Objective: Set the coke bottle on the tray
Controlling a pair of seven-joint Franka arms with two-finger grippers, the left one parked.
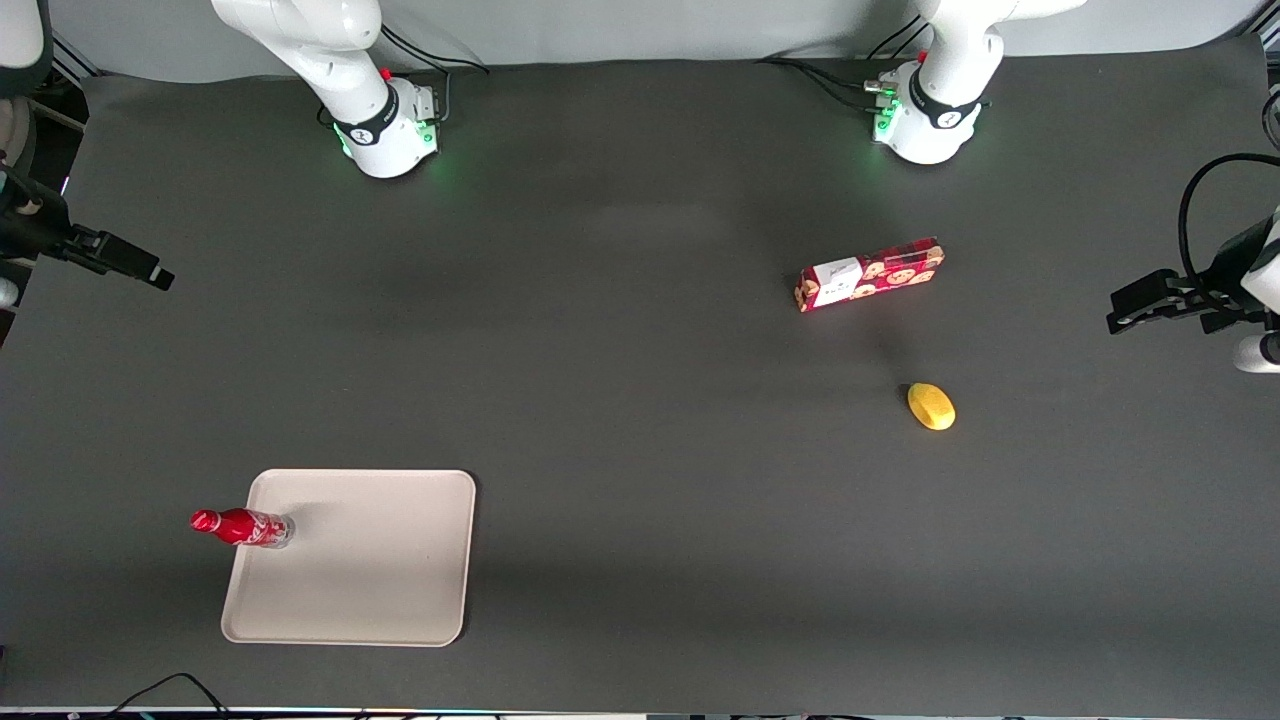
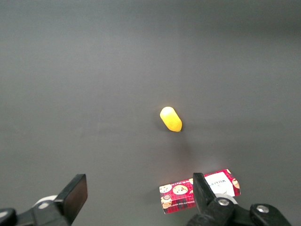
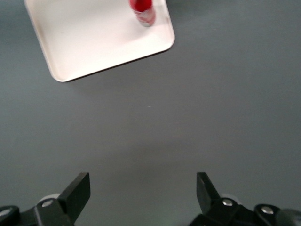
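Observation:
The coke bottle (image 1: 240,527), small and red with a red cap, stands upright on the beige tray (image 1: 380,570), close to the tray's rim toward the working arm's end of the table. The right wrist view shows the same bottle (image 3: 142,10) just inside a rounded corner of the tray (image 3: 94,42). My gripper (image 1: 150,272) hangs above the table's edge at the working arm's end, farther from the front camera than the tray and well apart from the bottle. In the wrist view the gripper (image 3: 143,188) is open, with only bare dark mat between its fingers.
A long red box with cookie pictures (image 1: 870,274) lies toward the parked arm's end of the table. A small yellow oval object (image 1: 931,406) sits nearer the front camera than the box. Both appear in the left wrist view: box (image 2: 188,195), yellow object (image 2: 170,119).

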